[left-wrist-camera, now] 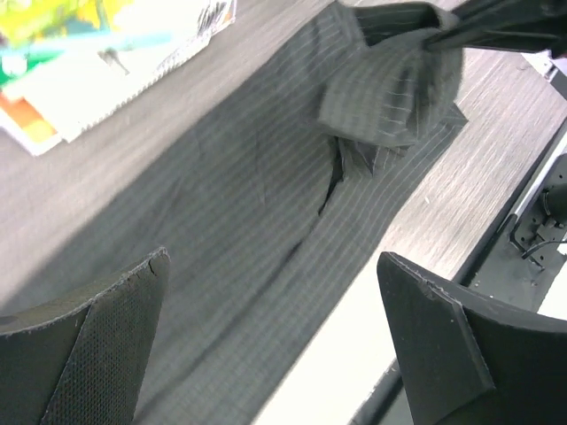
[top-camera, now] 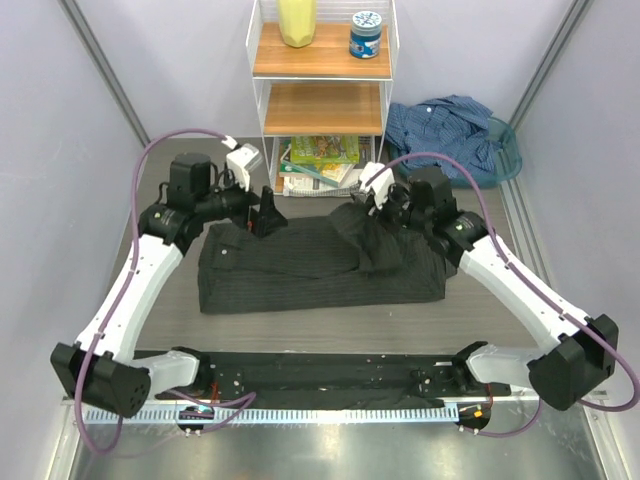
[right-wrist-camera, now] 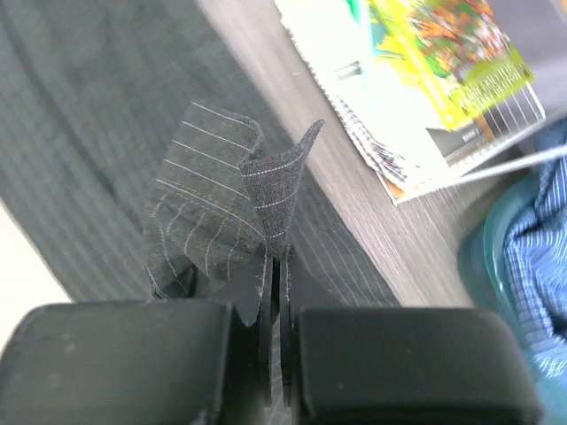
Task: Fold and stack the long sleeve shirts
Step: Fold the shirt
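1. The grey wood table (top-camera: pixel 330 325) fills the middle of the top view.
2. The dark charcoal pinstriped shirt (top-camera: pixel 300 265) lies flat on the table as a long band across the centre of that view. Its right end is bunched up.
3. A white wire shelf unit (top-camera: pixel 322 108) stands at top centre.
4. The blue shirt (top-camera: pixel 445 130) sits crumpled in a teal basket (top-camera: pixel 508 150) at upper right, well apart from the charcoal one.
5. A pile of magazines (top-camera: pixel 320 165) lies at the base of the shelf unit, just above the charcoal shirt's upper edge.
6. My left claw (top-camera: pixel 265 222) hangs over that upper edge, left of centre. Its jaws are spread wide with nothing between them.
7. My right claw (right-wrist-camera: pixel 275 283) is clamped on a raised fold of the charcoal shirt, right of centre in the top view. In the right wrist view the pinstriped cloth stands up from between my pinched fingers.
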